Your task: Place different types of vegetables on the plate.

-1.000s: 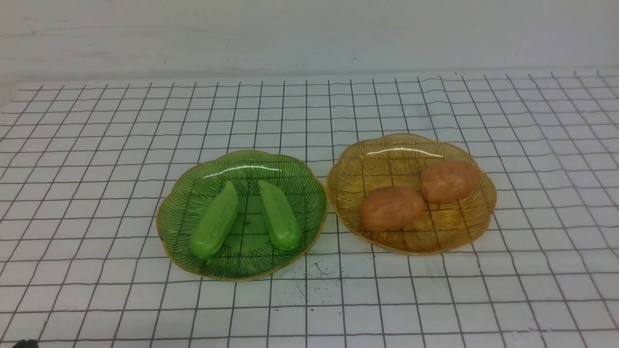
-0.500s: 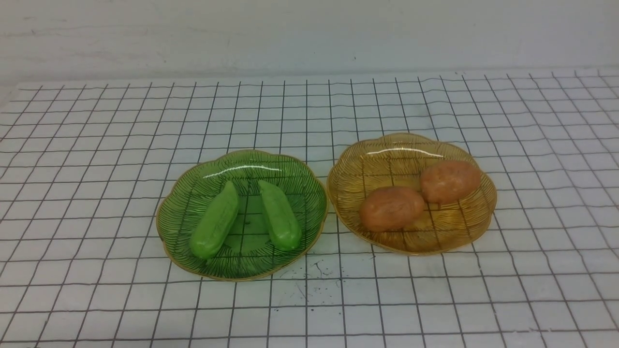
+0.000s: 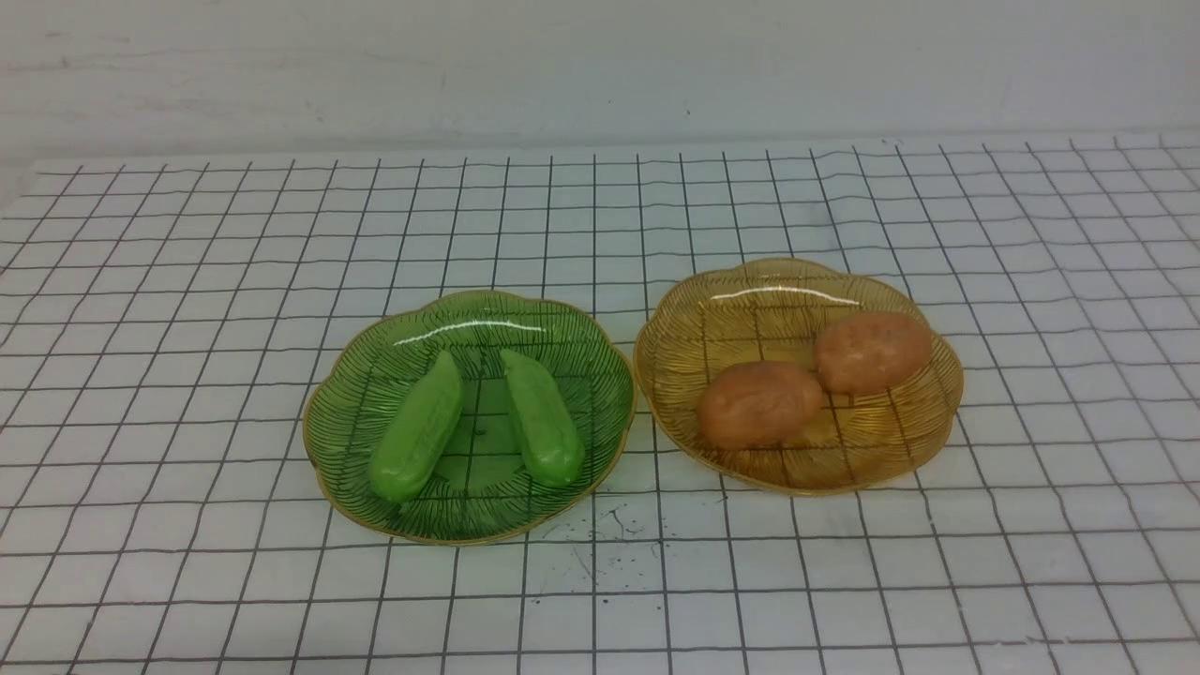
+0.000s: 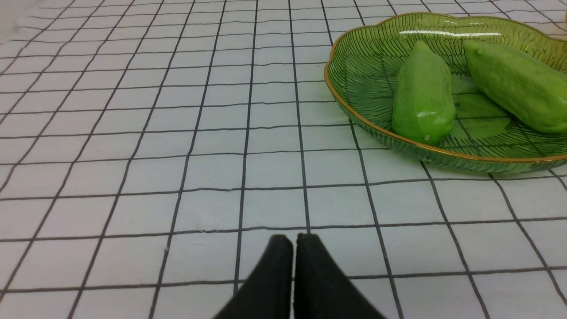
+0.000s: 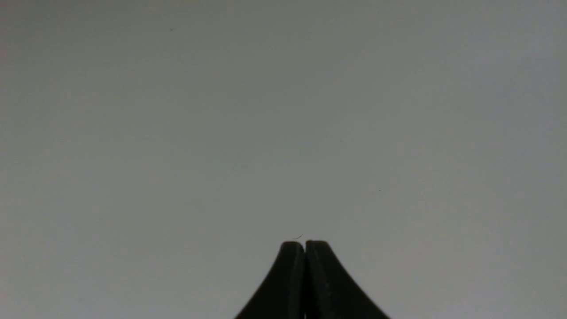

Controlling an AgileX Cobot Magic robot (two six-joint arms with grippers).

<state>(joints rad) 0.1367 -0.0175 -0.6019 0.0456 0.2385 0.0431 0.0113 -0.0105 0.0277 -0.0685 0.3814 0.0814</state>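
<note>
Two green cucumber-like pieces, the left one (image 3: 419,428) and the right one (image 3: 544,417), lie in the green plate (image 3: 483,518), their pointed ends toward the far rim and their blunt ends nearer the robot; two orange-brown potato-like lumps, the nearer (image 3: 760,405) and the farther (image 3: 872,352), lie side by side in the amber plate (image 3: 712,337), just to the right of the green one; both plates rest on the white gridded tabletop (image 3: 234,553); the left gripper (image 4: 293,241) is closed, its tips together with nothing between them; the right gripper (image 5: 304,246) is likewise closed and empty, before a plain pale surface.
</note>
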